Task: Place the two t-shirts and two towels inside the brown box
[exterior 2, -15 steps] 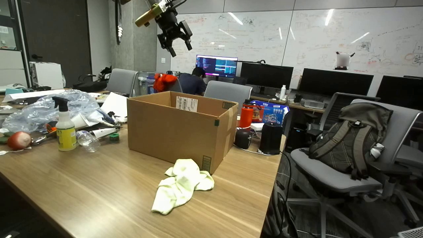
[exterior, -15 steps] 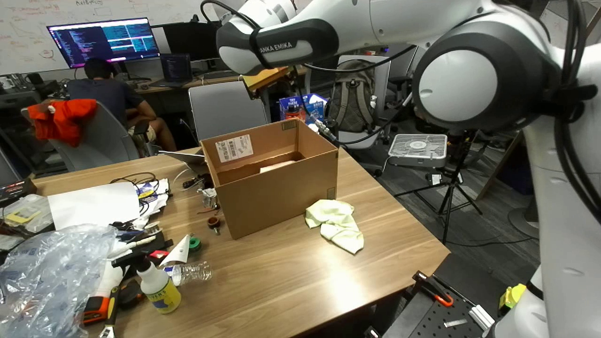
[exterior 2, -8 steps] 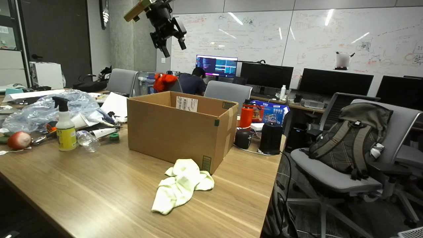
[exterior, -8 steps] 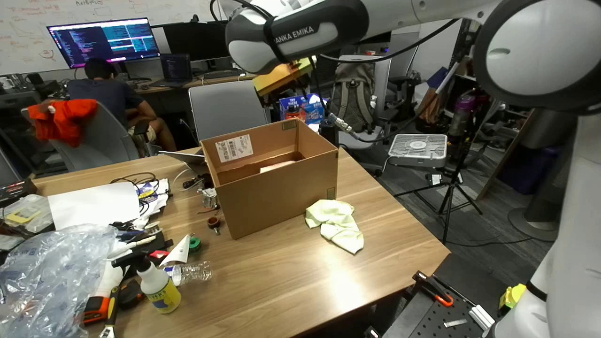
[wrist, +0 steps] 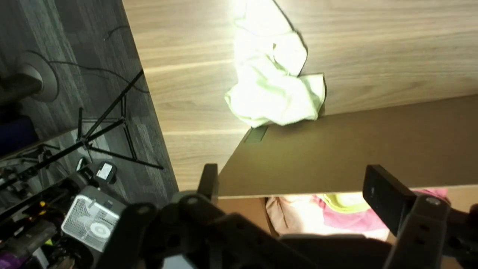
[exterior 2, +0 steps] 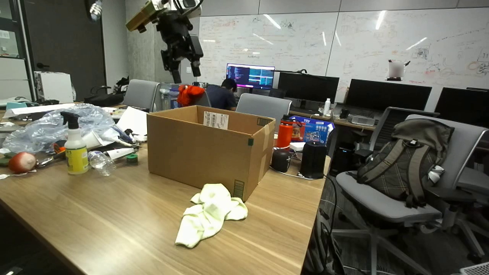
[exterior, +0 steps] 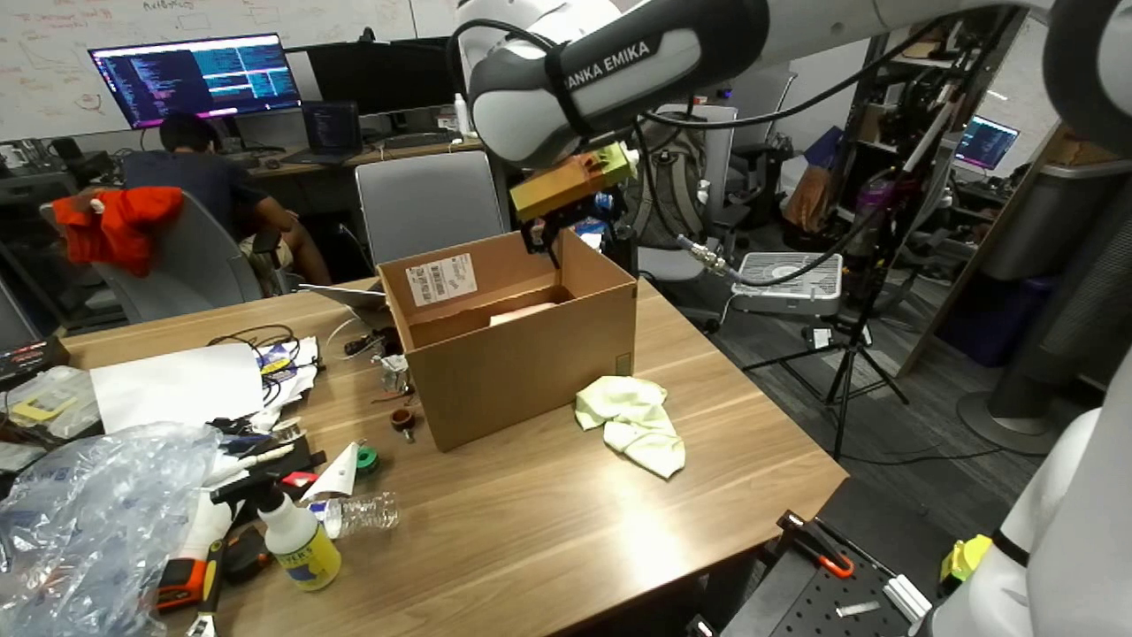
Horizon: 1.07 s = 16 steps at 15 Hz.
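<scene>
Now the gripper (exterior 2: 186,73), fingers (wrist: 386,198) wide apart and holding nothing, should pinch a puffy fold of the pale towel (exterior 2: 212,211) without bumping the brown cardboard box (exterior 2: 198,152).

An office-style robotics lab is indicated by a robot arm (exterior: 637,84) extended above a brown box (exterior 2: 198,149) on a wood-grain surface (exterior 2: 126,217). Beyond the box in both exterior views, a whiteboard (exterior 2: 298,49) is marked with handwriting, monitors (exterior 2: 387,100) are lined up, one screen (exterior: 195,80) is filled with lines of text, and a person (exterior 2: 221,95) is seated. To the box's right in an exterior view, a gray office chair (exterior 2: 468,143) is occupied by a backpack (exterior 2: 405,164); to the box's left, tools (exterior: 210,579), a spray bottle (exterior 2: 76,152) and clear plastic (exterior: 106,522) are strewn.
</scene>
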Each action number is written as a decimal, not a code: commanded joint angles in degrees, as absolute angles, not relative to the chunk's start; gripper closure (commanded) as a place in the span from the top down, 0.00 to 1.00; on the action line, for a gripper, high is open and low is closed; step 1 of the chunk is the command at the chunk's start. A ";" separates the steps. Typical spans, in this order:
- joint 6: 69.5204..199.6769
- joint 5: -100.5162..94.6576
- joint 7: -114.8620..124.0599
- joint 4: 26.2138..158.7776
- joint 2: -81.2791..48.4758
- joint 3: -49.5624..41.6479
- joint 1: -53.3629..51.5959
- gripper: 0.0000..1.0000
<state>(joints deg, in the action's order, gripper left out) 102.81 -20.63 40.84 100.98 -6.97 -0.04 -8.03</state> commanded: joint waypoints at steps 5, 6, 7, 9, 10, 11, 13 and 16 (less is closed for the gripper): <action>111.71 -9.51 40.92 116.63 -3.86 -0.42 -3.40 1.00; 113.86 -8.14 40.29 118.20 -4.12 -0.56 -2.87 1.00; 116.88 -7.36 40.29 120.19 -4.23 -0.75 -2.43 1.00; 123.20 -6.41 40.21 124.03 -4.47 -1.04 -1.78 1.00; 125.81 -6.08 40.39 125.63 -4.58 -1.13 -1.61 1.00; 128.93 -6.15 40.60 127.57 -4.64 -1.18 -1.53 1.00; 134.26 -6.63 40.98 130.68 -4.69 -1.19 -1.60 1.00; 139.90 -8.47 41.68 134.17 -5.33 -0.89 -2.39 1.00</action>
<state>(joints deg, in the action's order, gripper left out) 134.69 -7.51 40.95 130.53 -6.16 -1.04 -1.63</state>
